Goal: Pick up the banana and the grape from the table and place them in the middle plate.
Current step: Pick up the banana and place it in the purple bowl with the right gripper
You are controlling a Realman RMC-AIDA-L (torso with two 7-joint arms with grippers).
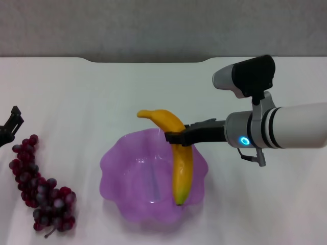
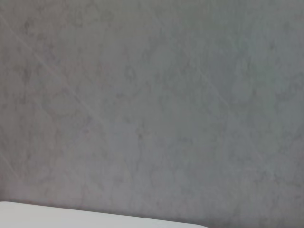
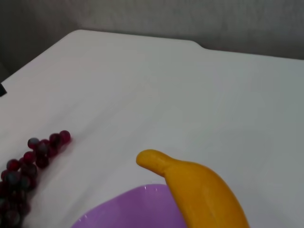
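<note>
The grape [image 1: 42, 186] bunch lies on the white table [image 1: 102, 92] at my near left, stem end nearest me, well apart from the middle plate [image 1: 130, 184], a translucent purple dish with a wavy rim that sits near the front centre. Over the plate's right side my right gripper [image 1: 176, 138] reaches in from the right, its dark fingers clamped across the banana [image 1: 181, 168] about a third of the way along. The banana's lower end dips into the plate near the rim closest to me, while its upper end curves up and away past the far rim; whether the low tip touches the plate I cannot tell. At the left edge, just beyond the top of the grape bunch, my left gripper [image 1: 11, 125] shows only its black tips, which stand apart, holding nothing. Farther back the table ends in a rounded notch [image 1: 148, 59] against a grey wall [image 1: 153, 25].
</note>
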